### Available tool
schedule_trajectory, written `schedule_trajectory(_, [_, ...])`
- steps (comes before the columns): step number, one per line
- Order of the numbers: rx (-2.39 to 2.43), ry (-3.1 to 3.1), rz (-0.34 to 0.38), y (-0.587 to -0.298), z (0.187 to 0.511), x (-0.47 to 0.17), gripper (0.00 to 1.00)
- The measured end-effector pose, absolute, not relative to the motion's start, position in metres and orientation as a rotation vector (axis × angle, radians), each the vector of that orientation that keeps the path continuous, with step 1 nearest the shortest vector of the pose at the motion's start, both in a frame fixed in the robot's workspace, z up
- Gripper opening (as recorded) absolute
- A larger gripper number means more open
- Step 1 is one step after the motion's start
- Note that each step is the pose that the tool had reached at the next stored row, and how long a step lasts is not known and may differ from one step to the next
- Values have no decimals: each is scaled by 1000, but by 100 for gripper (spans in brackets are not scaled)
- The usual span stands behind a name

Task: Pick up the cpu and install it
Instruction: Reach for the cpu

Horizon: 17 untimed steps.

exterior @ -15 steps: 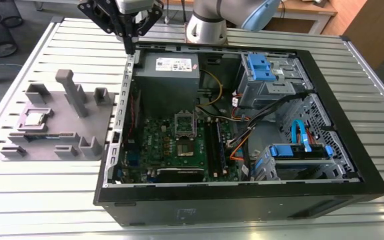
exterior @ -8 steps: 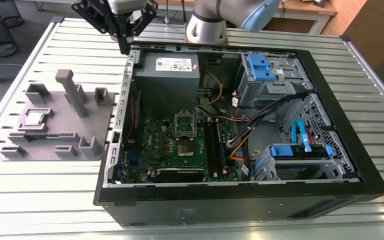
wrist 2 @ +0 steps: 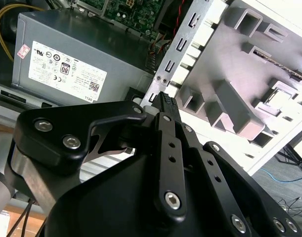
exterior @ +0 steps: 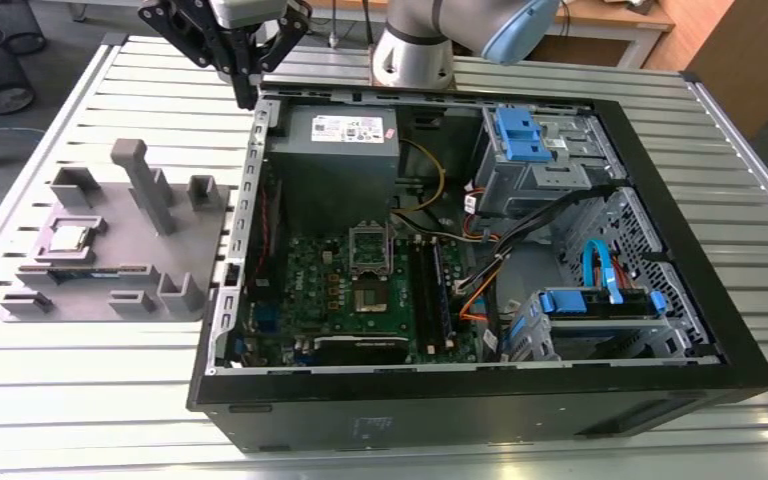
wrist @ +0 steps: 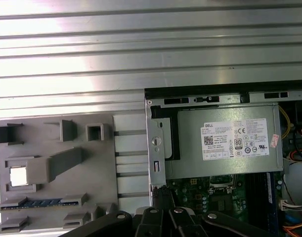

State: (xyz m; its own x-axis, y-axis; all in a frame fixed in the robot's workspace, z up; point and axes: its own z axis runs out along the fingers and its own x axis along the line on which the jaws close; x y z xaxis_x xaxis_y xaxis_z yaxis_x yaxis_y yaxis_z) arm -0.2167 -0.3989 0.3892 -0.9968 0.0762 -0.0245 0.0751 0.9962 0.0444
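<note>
While the gripper (exterior: 244,98) hangs above the far rim of the case (exterior: 491,400), on the exterior view's left, its fingers are pressed together with nothing between them. In both wrist views the tips (wrist 2: 166,101) (wrist: 162,195) line up with the case's thin metal side wall, and the power supply (wrist: 222,140) is just inside that wall.

A strip of bare slatted table (exterior: 91,400) separates the case from the grey holder (exterior: 184,255) beside it. More bare slats run beyond the case rim in the first wrist view.

The cpu (exterior: 68,237) lies flat in a square recess of the holder, well apart from the gripper, and shows as a bright square in both wrist views (wrist: 20,176) (wrist 2: 284,98). A tall post (exterior: 144,185) rises just beside the recess, with lower blocks around it. A memory stick (exterior: 77,270) lies in a slot near the cpu.

Inside the case, the motherboard (exterior: 344,330) lies on the floor with its socket (exterior: 371,293) uncovered. Drive cages (exterior: 531,140) with blue parts stand on the exterior view's right.
</note>
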Motion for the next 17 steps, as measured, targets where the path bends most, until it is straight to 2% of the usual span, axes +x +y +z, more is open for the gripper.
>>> schedule_trajectory(17, [118, 3112, 68, -399, 389, -222, 11])
